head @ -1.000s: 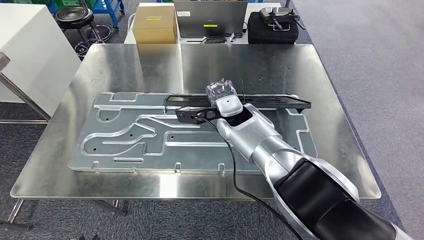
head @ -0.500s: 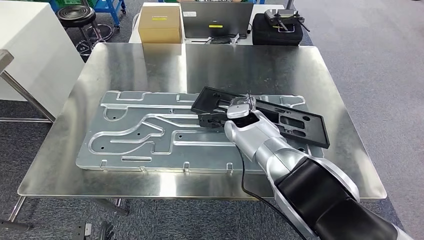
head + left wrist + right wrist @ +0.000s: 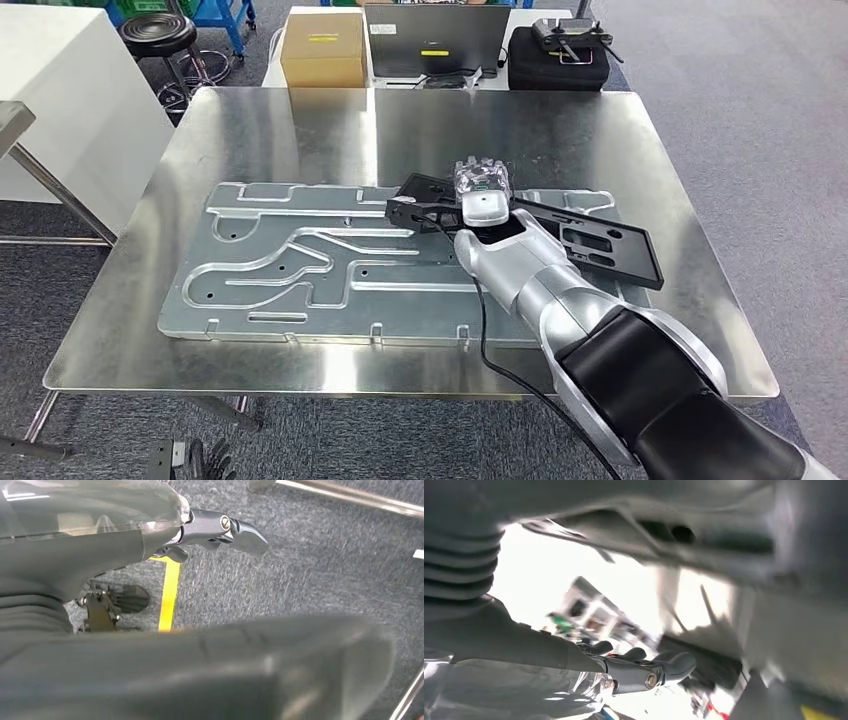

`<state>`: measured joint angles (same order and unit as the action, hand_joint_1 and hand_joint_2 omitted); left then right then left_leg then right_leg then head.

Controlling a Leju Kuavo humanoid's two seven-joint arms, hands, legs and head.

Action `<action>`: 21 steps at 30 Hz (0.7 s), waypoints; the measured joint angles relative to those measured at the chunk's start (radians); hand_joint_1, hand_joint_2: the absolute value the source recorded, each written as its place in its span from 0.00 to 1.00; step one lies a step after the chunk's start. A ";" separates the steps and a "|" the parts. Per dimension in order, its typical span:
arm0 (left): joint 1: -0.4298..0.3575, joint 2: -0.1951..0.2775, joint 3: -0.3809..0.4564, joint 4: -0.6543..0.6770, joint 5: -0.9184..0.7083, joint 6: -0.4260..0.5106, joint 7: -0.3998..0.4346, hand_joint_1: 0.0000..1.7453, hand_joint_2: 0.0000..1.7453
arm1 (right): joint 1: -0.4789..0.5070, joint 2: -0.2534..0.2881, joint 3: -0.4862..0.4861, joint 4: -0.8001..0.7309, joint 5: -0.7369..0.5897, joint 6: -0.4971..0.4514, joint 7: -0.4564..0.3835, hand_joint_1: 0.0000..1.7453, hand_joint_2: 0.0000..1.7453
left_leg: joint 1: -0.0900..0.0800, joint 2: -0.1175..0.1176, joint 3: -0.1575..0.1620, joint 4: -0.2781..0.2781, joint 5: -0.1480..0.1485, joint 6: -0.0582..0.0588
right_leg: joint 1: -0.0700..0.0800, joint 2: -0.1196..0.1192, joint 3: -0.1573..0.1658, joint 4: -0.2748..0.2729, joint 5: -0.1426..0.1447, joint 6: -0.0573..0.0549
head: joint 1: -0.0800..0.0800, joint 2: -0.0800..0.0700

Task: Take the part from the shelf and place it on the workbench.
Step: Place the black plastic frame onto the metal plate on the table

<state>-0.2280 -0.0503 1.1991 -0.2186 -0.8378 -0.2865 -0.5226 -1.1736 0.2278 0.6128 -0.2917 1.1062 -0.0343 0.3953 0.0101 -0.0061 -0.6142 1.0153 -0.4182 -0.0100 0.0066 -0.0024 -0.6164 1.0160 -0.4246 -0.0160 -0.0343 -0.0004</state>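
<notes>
The right hand (image 3: 482,196) grips the left end of the black part (image 3: 590,243). The part is long, flat and full of holes. It lies slanted over the grey metal plate (image 3: 300,270) on the shiny tabletop (image 3: 480,125). It looks stiff and light, like hard plastic. Held at one end, the far end may tip or swing, so a grip near the middle would be steadier. The left hand (image 3: 220,527) hangs over the floor with nothing in it, fingers nearly straight.

This looks like an industrial workshop or robotics lab. A steel workbench (image 3: 250,130) carries a machined aluminium plate (image 3: 300,270), with grey carpet, a blue cart (image 3: 222,12), stool (image 3: 160,35) and equipment case (image 3: 558,60) around
</notes>
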 joint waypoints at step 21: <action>0.185 0.007 0.085 0.000 0.130 -0.056 -0.110 0.00 0.00 | 1.027 -0.506 -1.085 -1.336 -0.734 -0.230 -0.847 0.00 0.00 | 0.009 -0.041 0.023 -0.002 -0.012 0.040 | -0.011 0.002 -0.079 0.233 -0.171 0.061 | 0.001 0.000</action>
<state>-0.0429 -0.0431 1.2838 -0.2186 -0.7075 -0.3428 -0.6328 -0.1468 -0.2786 -0.4723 -1.6281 0.3723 -0.2648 -0.4517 0.0192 -0.0467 -0.5911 1.0130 -0.4304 0.0296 -0.0047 0.0000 -0.6956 1.2491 -0.5957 0.0453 -0.0338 -0.0004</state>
